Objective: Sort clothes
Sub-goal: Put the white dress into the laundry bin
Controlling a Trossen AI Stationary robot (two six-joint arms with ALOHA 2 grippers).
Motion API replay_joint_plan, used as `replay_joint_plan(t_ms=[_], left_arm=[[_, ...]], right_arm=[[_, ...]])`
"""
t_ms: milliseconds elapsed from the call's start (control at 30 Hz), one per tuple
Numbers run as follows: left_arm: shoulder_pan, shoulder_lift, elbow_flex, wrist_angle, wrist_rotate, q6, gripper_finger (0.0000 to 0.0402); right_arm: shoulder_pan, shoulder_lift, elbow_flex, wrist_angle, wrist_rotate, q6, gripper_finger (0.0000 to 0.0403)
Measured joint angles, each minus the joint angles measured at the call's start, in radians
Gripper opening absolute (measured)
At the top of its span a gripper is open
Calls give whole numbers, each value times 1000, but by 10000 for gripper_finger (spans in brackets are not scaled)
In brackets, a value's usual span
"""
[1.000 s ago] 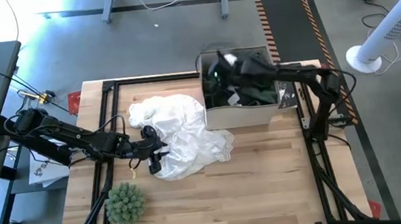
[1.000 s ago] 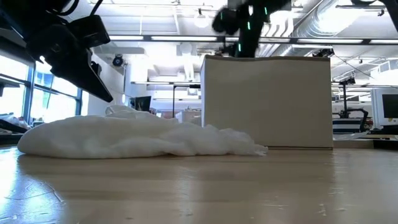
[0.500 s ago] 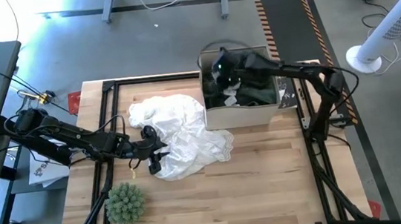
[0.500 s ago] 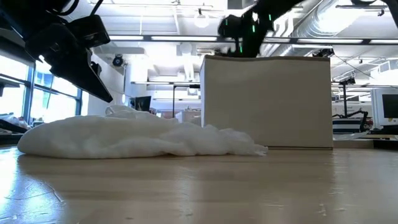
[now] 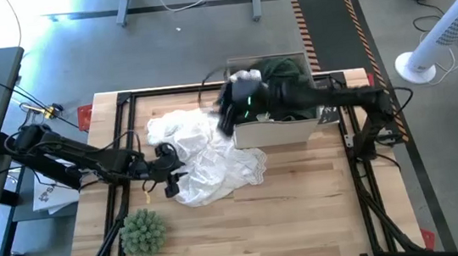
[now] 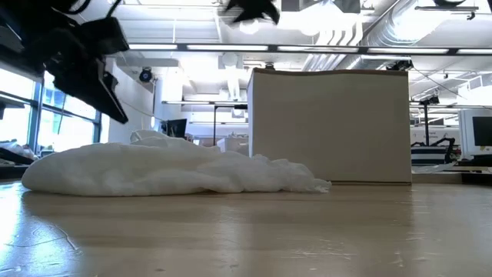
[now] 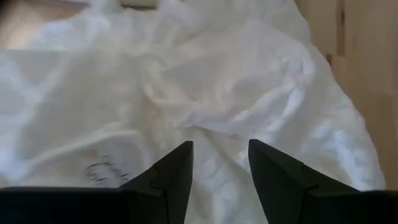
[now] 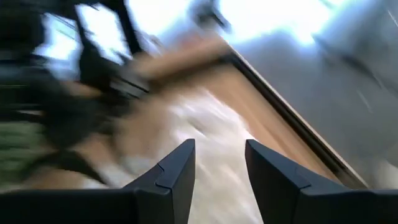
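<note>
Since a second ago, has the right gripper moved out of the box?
Yes. In the high view the right gripper has swung from above the cardboard box out past its left wall, and is now over the white garment.

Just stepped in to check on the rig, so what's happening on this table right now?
The robot is sorting clothes. The right claw, fingers open and empty, is out over the box's left edge, beside the large white garment spread on the table. Dark green clothing sits in the box. The left claw, open, hovers over the white garment's left side. A spiky green ball lies near the front left.
</note>
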Motion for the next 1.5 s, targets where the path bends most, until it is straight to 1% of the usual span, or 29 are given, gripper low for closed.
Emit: replay_joint_plan(t_ms=[100, 167, 200, 267, 367, 533, 633, 733, 833, 933, 1000, 1100, 1200, 1333, 1367, 1433, 1500], left_arm=[[-19, -73, 33, -102, -73, -21, 152], [-36, -132, 59, -173, -137, -39, 152], [-43, -166, 72, -202, -169, -44, 152], [-58, -228, 87, -240, -216, -50, 152], [-70, -319, 91, -234, -261, -41, 152], [-71, -417, 91, -242, -299, -24, 152], [-71, -437, 91, -242, -300, -25, 152], [-71, -438, 91, -243, -298, -25, 152], [-71, -428, 86, -245, -286, -36, 152], [-71, -425, 64, -244, -276, -66, 152], [-71, -425, 47, -237, -265, -86, 152], [-71, -424, 32, -250, -242, -112, 152], [-71, -425, 32, -248, -231, -119, 152], [-71, -425, 33, -248, -230, -114, 152], [-71, -425, 38, -256, -229, -112, 152], [-71, -426, 58, -284, -206, -111, 152], [-72, -430, 84, -333, -181, -113, 152]], right_arm=[[90, 29, -122, 358, -17, -111, 138], [124, 69, -192, 569, -42, -164, 138], [133, 93, -212, 650, -44, -166, 138], [135, 150, -221, 718, -46, -152, 138], [119, 245, -169, 650, -44, -150, 148], [85, 431, 6, 430, -46, -164, 198], [59, 541, 136, 304, -48, -160, 233], [27, 652, 247, 199, -30, -112, 262], [3, 748, 330, 91, -34, -58, 273], [-3, 818, 383, 14, -113, -22, 273], [-5, 850, 390, -16, -170, -8, 264], [13, 875, 393, -20, -184, -3, 229], [37, 885, 393, -7, -172, 17, 164], [53, 877, 399, 4, -171, 64, 47], [58, 870, 410, -10, -174, 72, 32], [77, 840, 430, -55, -167, 101, 31], [108, 805, 456, -140, -137, 132, 34]])
